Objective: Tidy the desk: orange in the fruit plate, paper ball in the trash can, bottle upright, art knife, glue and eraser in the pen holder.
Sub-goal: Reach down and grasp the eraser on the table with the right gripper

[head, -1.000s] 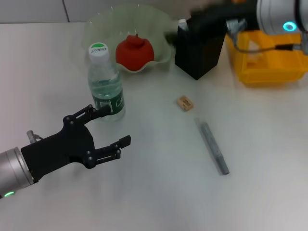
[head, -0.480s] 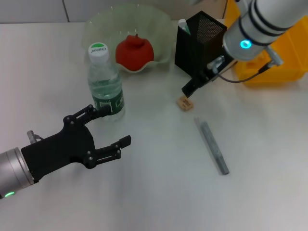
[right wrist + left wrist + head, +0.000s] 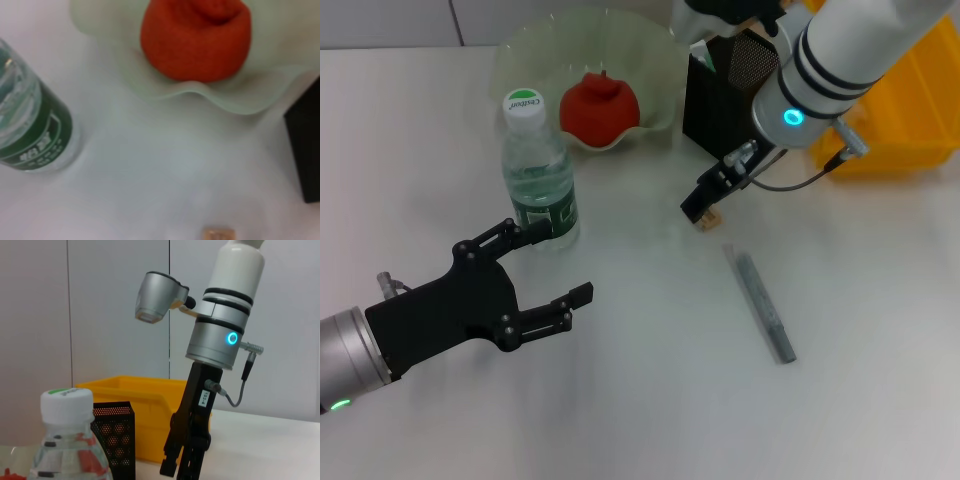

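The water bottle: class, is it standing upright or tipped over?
Upright. The water bottle stands on its base on the desk, green-topped cap uppermost.

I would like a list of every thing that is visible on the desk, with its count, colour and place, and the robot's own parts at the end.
bottle: one, clear with green label and white cap, upright, left of middle.
fruit plate: one, pale green, wavy rim, at the back.
orange: one, red-orange, in the fruit plate.
pen holder: one, black mesh, right of the plate; a white-capped item stands in it.
eraser: one, tan, on the desk in front of the pen holder.
art knife: one, grey, lying flat right of middle.
yellow bin: one, at the right edge.
left gripper: black, open, low beside the bottle.
right gripper: black, right above the eraser.
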Available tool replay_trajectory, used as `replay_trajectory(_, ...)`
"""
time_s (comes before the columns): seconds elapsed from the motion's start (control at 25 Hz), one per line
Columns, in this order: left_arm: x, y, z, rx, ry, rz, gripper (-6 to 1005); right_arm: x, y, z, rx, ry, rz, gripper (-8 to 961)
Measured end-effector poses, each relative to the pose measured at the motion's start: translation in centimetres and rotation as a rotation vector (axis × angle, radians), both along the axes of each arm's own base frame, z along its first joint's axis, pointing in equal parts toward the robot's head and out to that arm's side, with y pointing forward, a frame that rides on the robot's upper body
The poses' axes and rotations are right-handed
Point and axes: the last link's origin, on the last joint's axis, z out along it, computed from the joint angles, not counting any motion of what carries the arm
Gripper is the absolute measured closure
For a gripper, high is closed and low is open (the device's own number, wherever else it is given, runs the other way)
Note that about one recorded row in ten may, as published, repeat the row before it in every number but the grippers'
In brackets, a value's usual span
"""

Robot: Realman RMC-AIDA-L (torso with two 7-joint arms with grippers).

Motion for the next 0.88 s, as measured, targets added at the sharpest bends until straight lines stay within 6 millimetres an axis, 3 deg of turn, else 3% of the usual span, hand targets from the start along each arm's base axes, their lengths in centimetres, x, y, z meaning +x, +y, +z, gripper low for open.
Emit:
replay_trajectory(0.68, 0.0, 0.0, 0.0, 0.001, 0.001, -0.002, 139, 1.3, -0.1, -1.3, 0.007, 0.012, -0.015, 120)
replay_trajectory(0.88, 0.0, 0.0, 0.0, 0.0, -0.001, -0.004, 139, 1.3, 0.0, -1.5, 0.021, 0.045, -0.02, 297)
